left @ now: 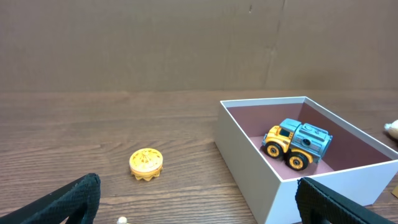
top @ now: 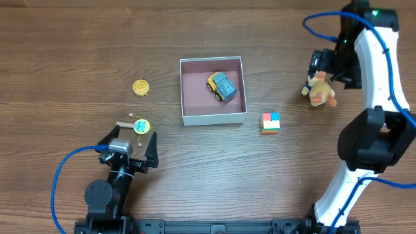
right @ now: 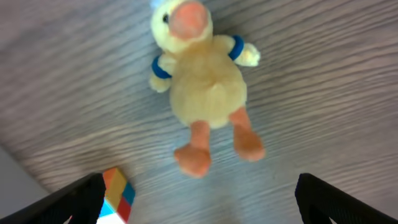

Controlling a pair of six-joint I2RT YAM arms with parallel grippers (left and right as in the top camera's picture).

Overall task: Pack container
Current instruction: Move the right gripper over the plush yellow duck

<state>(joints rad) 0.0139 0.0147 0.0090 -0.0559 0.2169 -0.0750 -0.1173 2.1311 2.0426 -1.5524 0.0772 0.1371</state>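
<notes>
The container stands mid-table, white-walled with a mauve inside, and holds a yellow-and-blue toy truck. The left wrist view shows its white wall and the truck inside. My left gripper is open and empty near the front edge, left of the container; its fingers are spread wide. My right gripper is at the far right, above a plush duck. It is open and empty, and the duck lies on the table ahead of its fingers.
A yellow gear-shaped disc lies left of the container. A small yellow-and-blue toy with a stick lies just ahead of my left gripper. A multicoloured cube sits right of the container's front corner.
</notes>
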